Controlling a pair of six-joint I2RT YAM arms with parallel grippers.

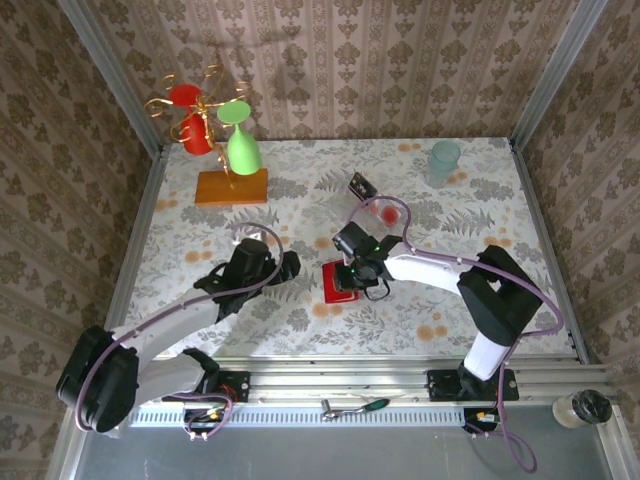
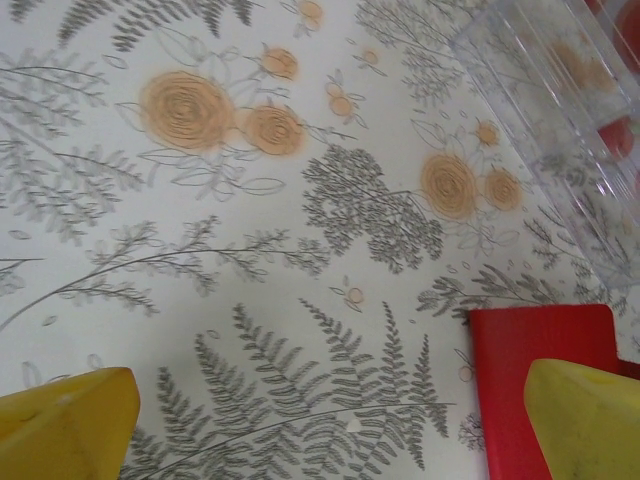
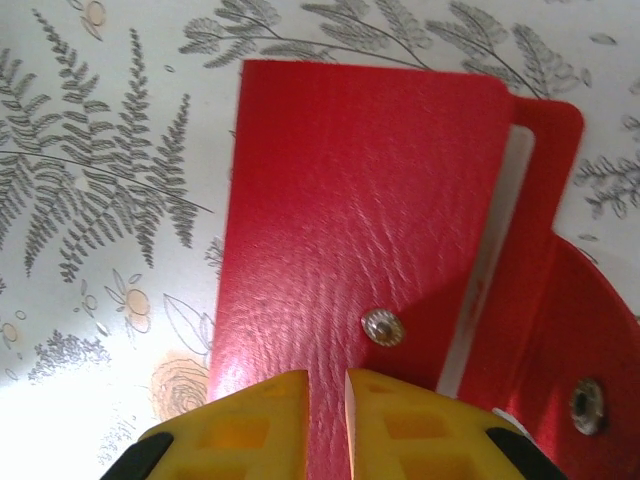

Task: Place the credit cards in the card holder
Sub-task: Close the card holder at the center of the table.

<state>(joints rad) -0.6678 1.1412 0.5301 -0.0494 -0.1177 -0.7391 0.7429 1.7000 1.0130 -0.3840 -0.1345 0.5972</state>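
The right gripper (image 3: 327,385) has its yellow fingers drawn almost together, with only a thin slit between them, over the near edge of the red card holder (image 3: 360,220). Whether they pinch anything I can't tell. The holder lies flat just below centre of the overhead frame, and in the wrist view its snap flap is open at the right. The left gripper (image 2: 330,430), to the left of it, gapes wide with nothing between its fingers. Farther up, right of centre, a clear plastic tray (image 1: 407,219) holds a red-blotched credit card (image 1: 388,211), with a black card (image 1: 362,185) at its upper-left corner.
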